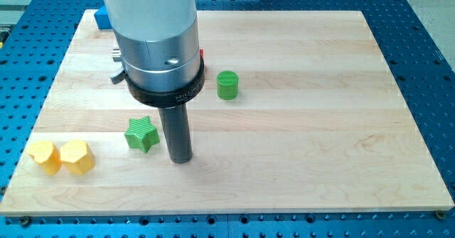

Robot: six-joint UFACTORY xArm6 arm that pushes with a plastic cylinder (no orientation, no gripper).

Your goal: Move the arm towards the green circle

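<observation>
The green circle (227, 84) is a short green cylinder standing on the wooden board, a little above the middle of the view. My tip (181, 159) rests on the board below and to the left of it, well apart from it. A green star (141, 133) lies just left of my tip, a small gap between them. The arm's wide grey body (158, 39) hides the board behind it.
Two yellow blocks (44, 156) (77, 157) sit side by side near the board's lower left corner. A blue block (104, 18) peeks out at the top left, and a sliver of red block (202, 54) shows beside the arm's body. The wooden board (320, 138) lies on a blue perforated table.
</observation>
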